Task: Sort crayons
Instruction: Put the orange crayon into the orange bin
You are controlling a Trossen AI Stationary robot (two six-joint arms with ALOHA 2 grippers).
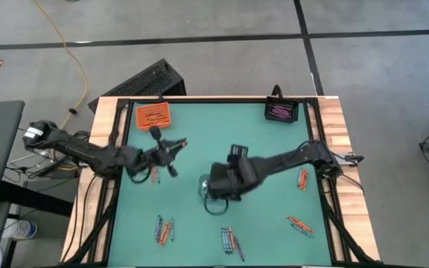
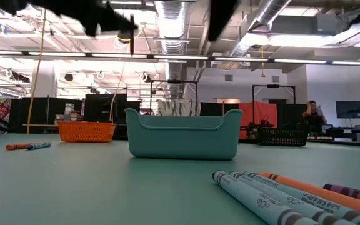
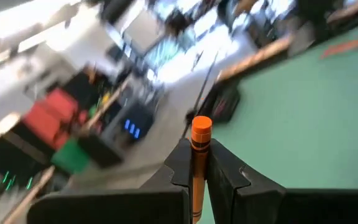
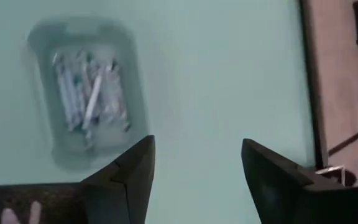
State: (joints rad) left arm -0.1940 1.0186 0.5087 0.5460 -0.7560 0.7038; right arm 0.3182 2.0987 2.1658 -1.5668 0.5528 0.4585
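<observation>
Your left tool (image 3: 196, 171) is pinching an orange crayon (image 3: 199, 155) between its two dark fingers, the crayon's flat end standing up past the fingertips. From above, that tool (image 1: 176, 146) sits over the left half of the green worktop (image 1: 222, 134), just in front of the orange tray (image 1: 153, 115) at the far left corner, which already holds orange-red crayons.

Your right tool (image 4: 194, 168) is partly open and holds nothing. It hangs above the clear-grey tray (image 4: 82, 102), which has grey-blue crayons (image 4: 86, 93) lying in it. In the overhead view this tool (image 1: 218, 186) is near the middle of the worktop, and the arm covers most of that tray (image 1: 203, 186).

The black tray (image 1: 281, 112) at the far right corner holds purple-pink crayons (image 1: 279, 112).

Loose crayons are scattered over the worktop:
- a few just under your left arm (image 1: 155, 176);
- a small bunch near the front left (image 1: 164, 229);
- another bunch at front centre (image 1: 229, 240);
- two orange ones at the right edge (image 1: 303, 179);
- more at the front right (image 1: 300, 224).

From table height, the grey-blue, orange and purple crayons (image 2: 280, 197) of one bunch lie side by side close to the camera, with the tray's teal-looking wall (image 2: 183, 134) behind them.
</observation>
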